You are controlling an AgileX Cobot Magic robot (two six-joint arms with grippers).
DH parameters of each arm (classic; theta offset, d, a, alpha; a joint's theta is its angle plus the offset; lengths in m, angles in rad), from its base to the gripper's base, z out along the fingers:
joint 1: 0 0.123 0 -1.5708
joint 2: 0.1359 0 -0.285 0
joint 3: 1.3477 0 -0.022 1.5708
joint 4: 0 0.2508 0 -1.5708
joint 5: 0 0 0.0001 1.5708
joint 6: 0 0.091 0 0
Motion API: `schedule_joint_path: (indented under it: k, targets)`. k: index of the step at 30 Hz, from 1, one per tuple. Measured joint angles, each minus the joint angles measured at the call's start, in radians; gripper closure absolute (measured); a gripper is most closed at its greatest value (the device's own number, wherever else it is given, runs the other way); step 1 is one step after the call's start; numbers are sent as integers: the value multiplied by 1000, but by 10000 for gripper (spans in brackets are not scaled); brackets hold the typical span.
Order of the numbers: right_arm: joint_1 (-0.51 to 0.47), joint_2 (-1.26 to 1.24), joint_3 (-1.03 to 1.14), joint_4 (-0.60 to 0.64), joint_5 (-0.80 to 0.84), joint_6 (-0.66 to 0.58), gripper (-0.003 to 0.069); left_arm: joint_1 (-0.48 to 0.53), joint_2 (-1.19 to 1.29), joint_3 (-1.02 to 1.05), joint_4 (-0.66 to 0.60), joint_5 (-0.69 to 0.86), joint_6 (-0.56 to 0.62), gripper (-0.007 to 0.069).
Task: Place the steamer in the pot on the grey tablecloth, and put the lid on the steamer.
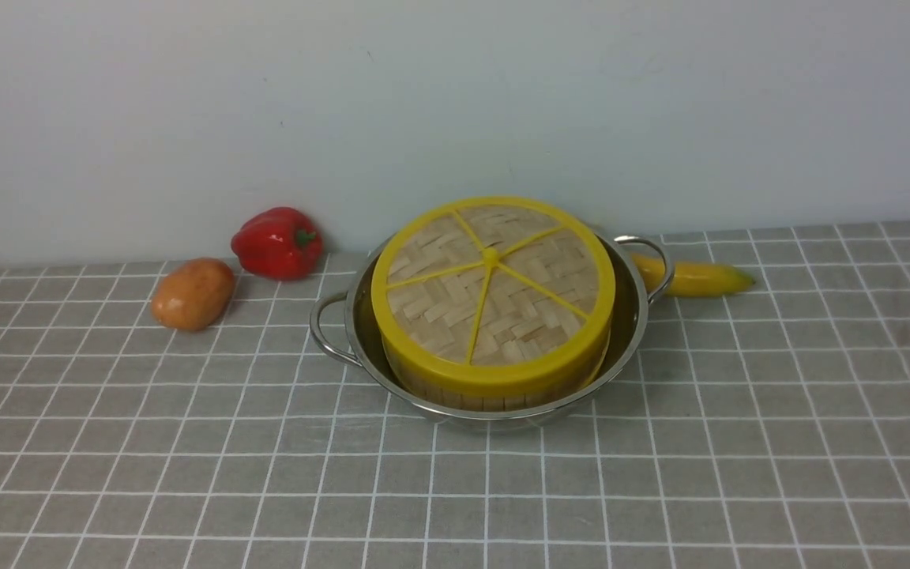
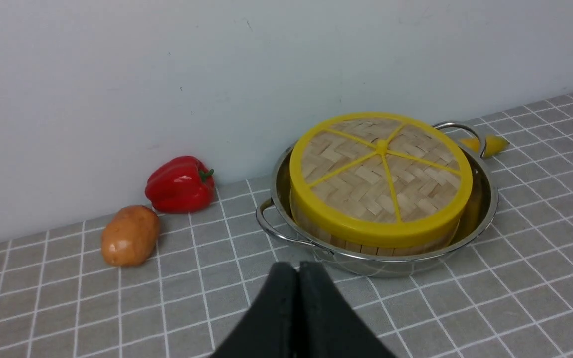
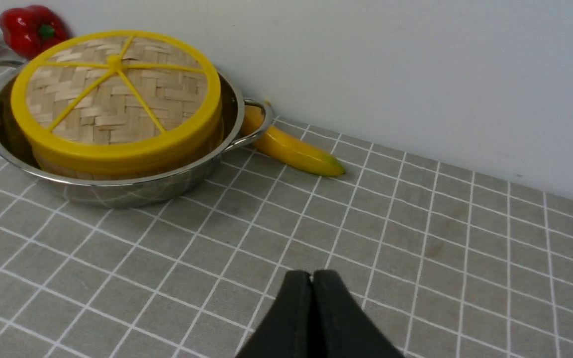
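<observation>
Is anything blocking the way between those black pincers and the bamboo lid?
Nothing visible does. Only bare grey tablecloth lies between the shut left gripper and the lid, which already sits on the steamer; likewise the right gripper.

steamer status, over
Left gripper and right gripper shut, empty, clear of the pot. Steamer in pot, lid on top. Nothing in the way; banana behind pot.

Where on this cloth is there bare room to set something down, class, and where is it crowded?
Free: the grey tablecloth in front of the pot, and the stretch to its right, beyond the banana. Crowded: the back edge by the wall, where potato, red pepper, pot and banana line up.
</observation>
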Motion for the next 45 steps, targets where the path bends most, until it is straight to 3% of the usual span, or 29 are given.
schedule_joint_path:
  k: [12, 15, 20, 23, 28, 45]
  targets:
    - [0, 0, 0, 158, -6, 0, 606, 1, 0, 4, 4, -4, 1, 623]
    - [0, 0, 0, 191, -6, 0, 593, 46, -8, 22, 31, -23, 46, 623]
    - [0, 0, 0, 246, -6, 0, 567, 287, -109, 250, 83, -250, 103, 613]
    - [0, 0, 0, 271, -6, 0, 554, 432, -201, 469, 91, -477, 104, 613]
    - [0, 0, 0, 276, -6, 0, 541, 562, -305, 664, 91, -624, 81, 602]
    - [0, 0, 0, 277, -7, 23, 495, 593, -316, 732, 80, -624, -3, 579]
